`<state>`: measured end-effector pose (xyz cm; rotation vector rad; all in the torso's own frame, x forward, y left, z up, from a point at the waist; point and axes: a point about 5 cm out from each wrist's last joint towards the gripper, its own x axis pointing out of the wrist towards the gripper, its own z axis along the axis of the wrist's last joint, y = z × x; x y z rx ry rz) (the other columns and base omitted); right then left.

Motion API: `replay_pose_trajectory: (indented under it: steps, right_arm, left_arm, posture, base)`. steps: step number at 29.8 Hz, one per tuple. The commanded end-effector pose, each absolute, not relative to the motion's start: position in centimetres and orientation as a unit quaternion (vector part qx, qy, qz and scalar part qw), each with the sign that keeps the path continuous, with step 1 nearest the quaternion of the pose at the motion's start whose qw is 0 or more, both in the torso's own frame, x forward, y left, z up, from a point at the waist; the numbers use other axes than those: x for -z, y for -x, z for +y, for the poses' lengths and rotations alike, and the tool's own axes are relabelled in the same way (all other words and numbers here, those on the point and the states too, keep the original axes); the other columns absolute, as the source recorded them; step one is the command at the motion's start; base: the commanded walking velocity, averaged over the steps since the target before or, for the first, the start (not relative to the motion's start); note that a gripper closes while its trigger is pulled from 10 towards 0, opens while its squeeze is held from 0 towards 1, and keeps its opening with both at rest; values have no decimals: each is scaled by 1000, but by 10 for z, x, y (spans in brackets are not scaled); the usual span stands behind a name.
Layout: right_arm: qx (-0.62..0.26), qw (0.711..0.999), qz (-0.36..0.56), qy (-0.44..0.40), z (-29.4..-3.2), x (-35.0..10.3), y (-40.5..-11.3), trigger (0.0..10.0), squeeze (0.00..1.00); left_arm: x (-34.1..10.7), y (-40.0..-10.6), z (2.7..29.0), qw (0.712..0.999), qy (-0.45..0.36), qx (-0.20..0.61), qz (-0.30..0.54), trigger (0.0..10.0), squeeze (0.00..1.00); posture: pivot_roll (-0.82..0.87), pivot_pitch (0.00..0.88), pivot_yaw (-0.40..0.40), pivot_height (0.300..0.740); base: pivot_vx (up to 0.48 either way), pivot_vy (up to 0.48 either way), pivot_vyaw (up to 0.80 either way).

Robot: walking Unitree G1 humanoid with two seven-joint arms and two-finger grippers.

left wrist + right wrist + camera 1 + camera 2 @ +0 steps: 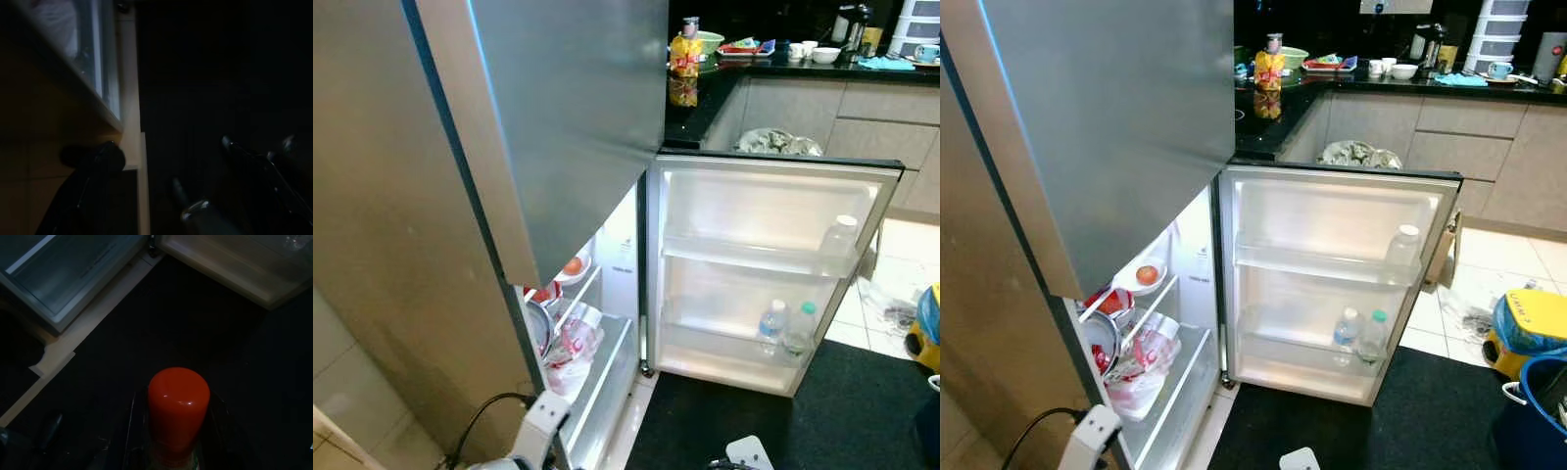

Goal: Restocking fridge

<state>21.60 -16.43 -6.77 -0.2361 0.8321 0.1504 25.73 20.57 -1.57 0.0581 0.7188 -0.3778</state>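
The right hand [171, 440] is closed around a bottle with a red cap [178, 411], its two black fingers [134, 431] pressed to either side just below the cap, low in the centre of the right wrist view over the dark mat [195, 323]. The bottle looks rigid and smooth, probably light to moderate in weight and apt to slip, so a grip on the body under the cap seems soundest. The left hand [234, 186] hangs in shadow; how far it is open cannot be told. Beyond, the fridge door [754, 274] stands open, two water bottles [785, 328] on its lower shelf, and a red-and-white bag [573, 343] lies inside the fridge.
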Motion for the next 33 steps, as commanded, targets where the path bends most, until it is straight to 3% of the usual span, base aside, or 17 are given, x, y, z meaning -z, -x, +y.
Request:
replay_pose_trajectory:
  steps: [1,3,8,29,33]
  right_arm:
    - [-54,904,406,120,-198,67,-209,10000,0]
    - [-51,904,406,123,-213,65,-206,10000,0]
    - [-55,906,401,121,-214,64,-207,10000,0]
    - [-80,905,395,136,-202,62,-216,10000,0]
    - [-78,905,396,135,-202,62,-216,10000,0]
  left_arm:
    - [31,-242,216,926,7,96,365,10000,0]
    - [37,-236,219,929,8,61,364,10000,0]
    - [43,-230,218,932,-21,24,362,10000,0]
    - [39,-238,220,942,-43,-16,333,10000,0]
    - [37,-243,216,945,-37,-5,324,10000,0]
  posture:
    - [-117,52,14,740]
    - [-114,52,12,740]
    - [-111,53,9,740]
    - [-80,50,-12,740]
    - [-90,53,-5,740]
  base:
    - [0,0,0]
    - [0,0,0]
    - [0,0,0]
    - [0,0,0]
    - [0,-327,0]
